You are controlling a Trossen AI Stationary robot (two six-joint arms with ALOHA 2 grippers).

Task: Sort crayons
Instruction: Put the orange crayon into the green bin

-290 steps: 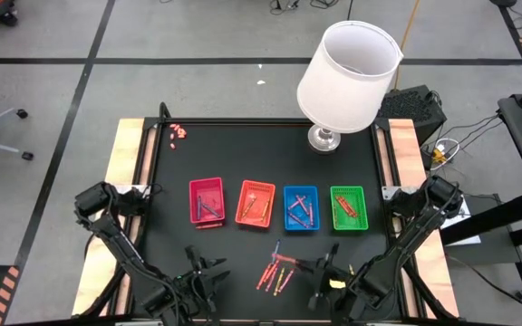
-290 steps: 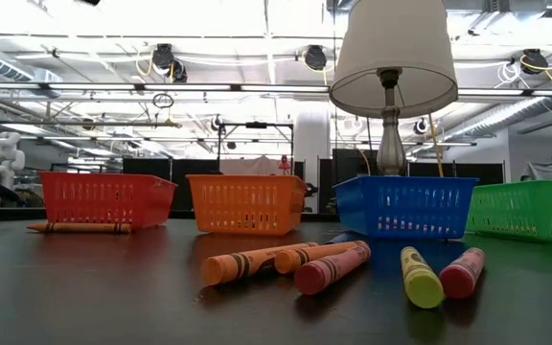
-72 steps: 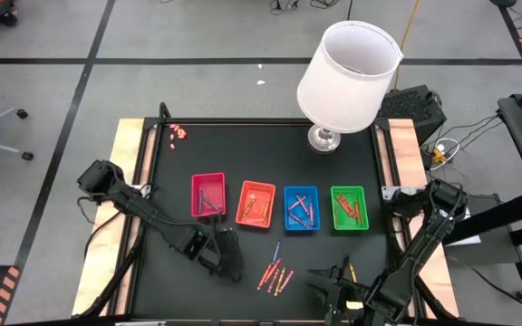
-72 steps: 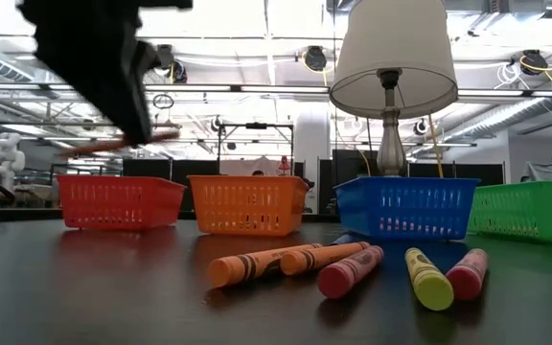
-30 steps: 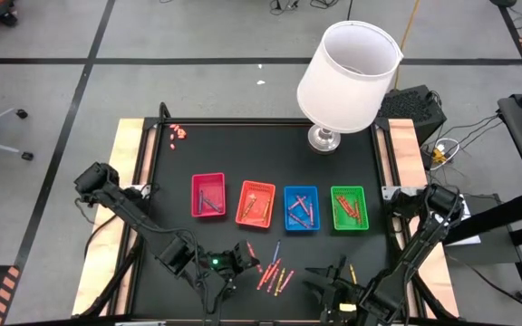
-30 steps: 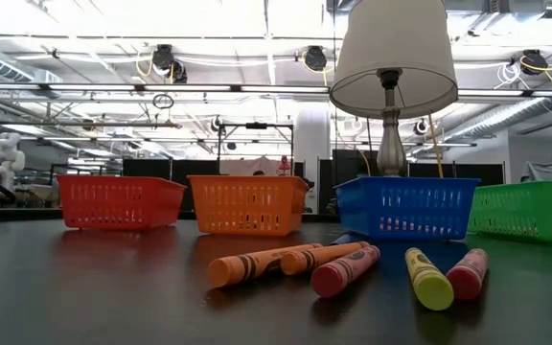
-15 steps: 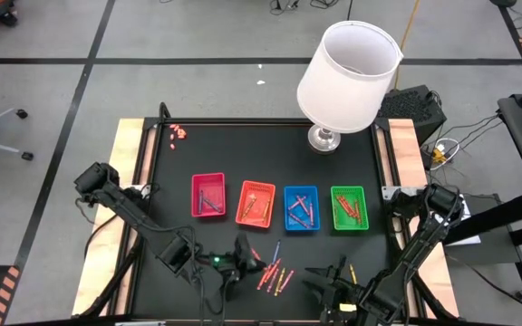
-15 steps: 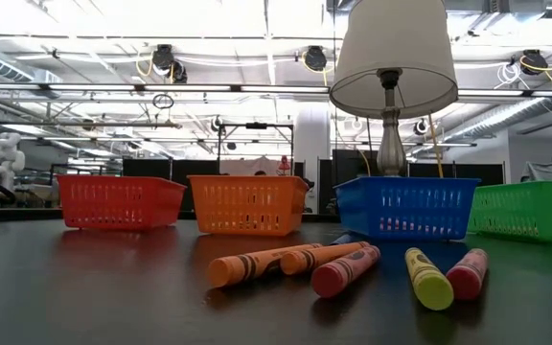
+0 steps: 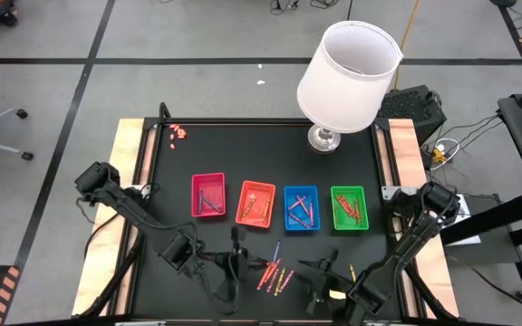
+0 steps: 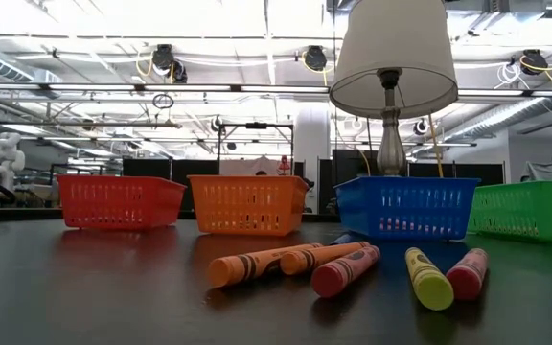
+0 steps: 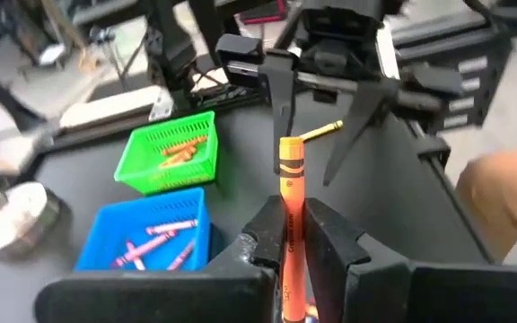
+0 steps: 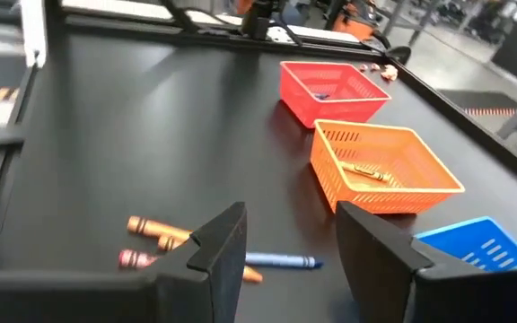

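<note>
Jaws of left gripper (image 11: 293, 235) around slim paper-wrapped orange crayon (image 11: 291, 193).

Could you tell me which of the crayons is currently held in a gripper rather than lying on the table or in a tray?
The orange crayon: it alone stands clamped between the left gripper fingers.

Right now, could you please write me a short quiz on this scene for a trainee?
1. True or false: the left hand holds an orange crayon.
2. Which tray stands between the red tray and the blue tray?
3. Fill in: the right hand is ____ and empty.

Key:
1. True.
2. The orange tray.
3. Open.
</note>
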